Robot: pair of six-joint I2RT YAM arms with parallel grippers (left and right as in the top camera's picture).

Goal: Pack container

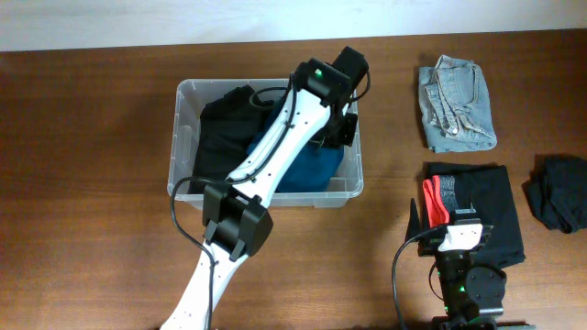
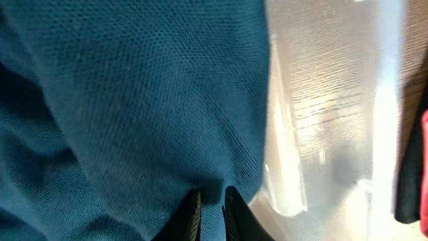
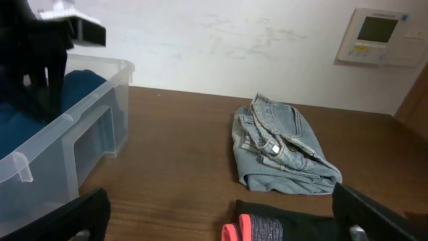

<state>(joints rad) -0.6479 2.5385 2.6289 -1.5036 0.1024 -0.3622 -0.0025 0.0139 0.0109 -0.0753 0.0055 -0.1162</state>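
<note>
The container (image 1: pixel 183 92) is a clear plastic bin at the table's middle back, holding a black garment (image 1: pixel 220 128) and a blue garment (image 1: pixel 316 170). My left gripper (image 1: pixel 341 128) reaches down into its right end. In the left wrist view the left gripper (image 2: pixel 212 214) is shut on a fold of the blue garment (image 2: pixel 134 100), close to the container wall (image 2: pixel 321 120). At the front right my right gripper (image 1: pixel 456 240) stands open, and in its own view the right gripper (image 3: pixel 231 214) has nothing between its wide-set fingers.
Folded light-blue jeans (image 1: pixel 456 103) lie at the back right. A folded black garment with red trim (image 1: pixel 477 206) lies just ahead of the right gripper. A crumpled black cloth (image 1: pixel 559 192) sits at the far right edge. A wall panel (image 3: pixel 378 37) hangs behind.
</note>
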